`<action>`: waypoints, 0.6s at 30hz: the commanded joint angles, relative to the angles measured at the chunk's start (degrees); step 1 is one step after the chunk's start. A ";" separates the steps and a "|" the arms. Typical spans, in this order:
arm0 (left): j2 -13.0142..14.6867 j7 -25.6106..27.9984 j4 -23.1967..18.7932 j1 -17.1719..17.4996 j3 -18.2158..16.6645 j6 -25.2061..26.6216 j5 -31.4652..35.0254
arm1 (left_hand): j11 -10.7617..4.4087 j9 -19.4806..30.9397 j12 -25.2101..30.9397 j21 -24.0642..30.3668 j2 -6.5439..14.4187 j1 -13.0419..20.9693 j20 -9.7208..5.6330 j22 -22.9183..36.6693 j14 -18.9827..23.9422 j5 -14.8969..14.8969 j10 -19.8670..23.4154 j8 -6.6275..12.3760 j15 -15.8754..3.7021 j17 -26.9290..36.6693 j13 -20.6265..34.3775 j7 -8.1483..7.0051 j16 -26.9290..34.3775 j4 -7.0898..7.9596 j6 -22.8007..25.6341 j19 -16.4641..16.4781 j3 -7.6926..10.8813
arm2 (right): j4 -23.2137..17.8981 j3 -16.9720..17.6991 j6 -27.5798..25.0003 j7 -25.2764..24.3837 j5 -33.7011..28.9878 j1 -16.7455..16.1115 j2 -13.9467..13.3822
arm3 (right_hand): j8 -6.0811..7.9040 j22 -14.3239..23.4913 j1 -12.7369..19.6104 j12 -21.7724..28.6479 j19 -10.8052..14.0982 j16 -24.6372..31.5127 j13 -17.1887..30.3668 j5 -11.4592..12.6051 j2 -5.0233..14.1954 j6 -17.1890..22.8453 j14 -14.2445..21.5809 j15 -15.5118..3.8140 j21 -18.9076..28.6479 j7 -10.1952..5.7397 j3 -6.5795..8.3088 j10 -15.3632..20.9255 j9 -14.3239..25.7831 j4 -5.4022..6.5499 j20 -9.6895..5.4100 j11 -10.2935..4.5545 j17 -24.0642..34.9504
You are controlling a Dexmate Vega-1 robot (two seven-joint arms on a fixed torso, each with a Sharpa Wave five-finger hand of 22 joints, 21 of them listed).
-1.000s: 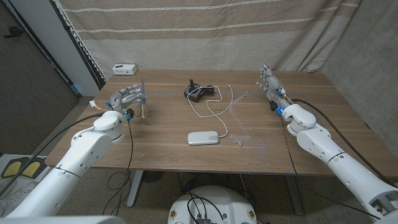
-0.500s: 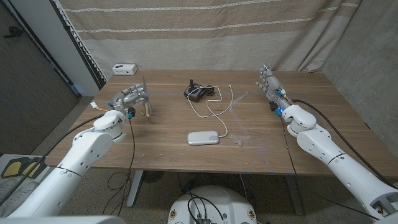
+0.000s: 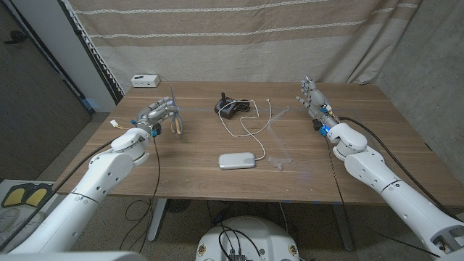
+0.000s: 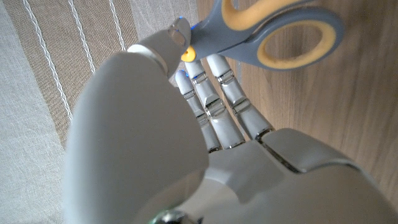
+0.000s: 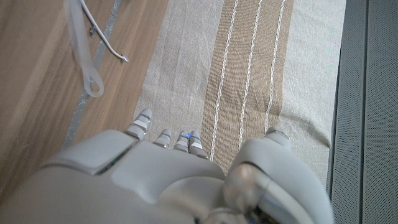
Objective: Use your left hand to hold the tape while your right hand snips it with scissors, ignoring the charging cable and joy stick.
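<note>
Holding the scissors (image 3: 174,119) off the table (image 3: 188,177), the left hand (image 3: 156,112) pinches them well left of the tape (image 3: 278,138). The right hand (image 3: 310,96), right of the tape, holds nothing, fingers apart. Risk: roles are reversed, and a handover could drop the scissors.

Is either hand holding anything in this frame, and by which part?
The left hand grips the grey scissors with yellow-lined handles near the pivot, just above the handle loops. The right hand holds nothing.

Grey-blue scissors (image 4: 273,31) with yellow-lined handles; brown wooden table (image 3: 188,170); beige striped curtain (image 3: 239,36).
</note>
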 commanded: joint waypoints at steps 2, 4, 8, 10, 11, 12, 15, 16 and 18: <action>-0.60 -4.06 3.60 -3.48 2.69 -1.22 -4.03 | 0.05 -0.13 -0.06 0.44 5.45 4.94 -7.28 0.06 2.26 0.37 0.82 0.48 -1.98 0.15 0.03 0.13 0.53 0.42 1.52 -0.38 0.61 | 1.40 0.03 1.76 0.43 0.01 0.56 1.11 | 0.08 0.02 0.66 -0.14 0.04 0.18 0.25 -0.06 0.05 -0.13 -1.99 -0.13 -0.12 0.16 0.06 -0.02 0.22 -0.17 -0.30 0.07 0.08; -0.66 -4.60 4.06 -3.91 3.02 -1.38 -4.45 | 0.05 -0.17 -0.07 0.46 5.47 4.93 -7.28 0.06 2.26 0.37 0.83 0.51 -1.98 0.16 0.03 0.19 0.54 0.43 1.68 -0.39 0.61 | 1.81 -0.10 2.16 0.74 -0.25 0.84 1.19 | 0.08 0.02 0.67 -0.14 0.04 0.18 0.25 -0.07 0.06 -0.13 -1.99 -0.09 -0.13 0.15 0.07 -0.01 0.22 -0.17 -0.29 0.04 0.08; -0.82 -6.13 5.08 -4.78 3.66 -1.56 -5.58 | -0.02 -0.25 -0.06 0.51 5.49 4.82 -7.21 0.07 2.26 0.37 0.84 0.50 -1.98 0.17 0.03 0.22 0.53 0.50 1.83 -0.41 0.59 | 1.90 0.01 2.16 0.50 0.07 0.93 1.55 | 0.09 0.02 0.72 -0.13 0.04 0.18 0.25 -0.10 0.09 -0.11 -1.98 -0.13 -0.14 0.19 0.10 0.02 0.22 -0.19 -0.27 0.17 0.08; -0.98 -7.05 5.68 -5.21 3.97 -1.62 -6.28 | -0.07 -0.32 -0.11 0.47 5.52 4.78 -7.18 0.04 2.22 0.41 0.77 0.46 -1.99 0.18 0.00 0.09 0.52 0.52 1.88 -0.50 0.63 | 2.06 -0.05 2.46 0.68 -0.19 0.99 1.49 | 0.10 0.02 0.75 -0.12 0.02 0.20 0.25 -0.12 0.10 -0.09 -1.92 -0.09 -0.16 0.19 0.11 0.04 0.22 -0.20 -0.31 0.23 0.08; -1.15 -7.68 6.08 -5.41 4.09 -1.75 -6.74 | -0.10 -0.35 -0.08 0.46 5.53 4.79 -7.19 0.03 2.20 0.43 0.85 0.46 -1.99 0.18 0.01 -0.02 0.50 0.52 1.94 -0.53 0.65 | 2.03 -0.05 2.49 0.65 -0.26 0.97 1.45 | 0.09 0.02 0.76 -0.12 0.03 0.20 0.25 -0.13 0.10 -0.10 -1.91 -0.06 -0.16 0.19 0.11 0.05 0.22 -0.21 -0.29 0.27 0.08; -1.26 -8.37 6.48 -5.61 4.20 -1.73 -7.30 | -0.02 -0.37 -0.08 0.45 5.54 4.82 -7.21 0.02 2.18 0.44 0.85 0.44 -2.00 0.18 0.01 -0.08 0.50 0.50 1.92 -0.55 0.67 | 1.88 0.02 2.30 0.50 -0.10 0.91 1.45 | 0.10 0.02 0.77 -0.11 0.02 0.20 0.25 -0.13 0.11 -0.08 -1.92 -0.06 -0.16 0.20 0.12 0.07 0.22 -0.21 -0.33 0.30 0.08; -1.90 -9.99 7.58 -6.13 4.49 -1.81 -8.95 | -0.13 -0.43 -0.10 0.44 5.53 4.87 -7.27 0.00 2.15 0.46 0.84 0.42 -2.00 0.19 -0.01 -0.05 0.49 0.46 1.99 -0.60 0.69 | 1.40 0.24 2.35 0.28 -0.23 0.56 1.12 | 0.10 0.02 0.80 -0.12 0.02 0.17 0.25 -0.15 0.12 -0.06 -1.98 -0.10 -0.17 0.19 0.13 0.04 0.22 -0.22 -0.33 0.24 0.08; -1.87 -10.28 7.70 -6.23 4.60 -1.72 -9.25 | 0.00 -0.45 -0.03 0.45 5.52 4.90 -7.29 0.00 2.14 0.47 1.03 0.42 -2.02 0.19 0.00 -0.07 0.48 0.44 2.05 -0.61 0.69 | 1.16 0.33 2.16 0.09 -0.14 0.44 1.05 | 0.11 0.02 0.81 -0.12 0.02 0.18 0.25 -0.16 0.13 -0.05 -1.97 -0.12 -0.17 0.25 0.14 0.05 0.22 -0.23 -0.33 0.22 0.08; -1.85 -10.63 7.77 -6.36 4.72 -1.54 -9.89 | -0.04 -0.52 -0.04 0.48 5.53 4.79 -7.20 0.01 2.08 0.48 1.01 0.38 -2.02 0.20 0.01 -0.13 0.46 0.50 2.10 -0.65 0.68 | 0.99 0.40 2.16 0.05 -0.12 0.30 0.94 | 0.10 0.02 0.83 -0.12 0.03 0.17 0.25 -0.18 0.13 -0.06 -1.98 -0.09 -0.17 0.20 0.15 0.05 0.22 -0.24 -0.36 0.19 0.08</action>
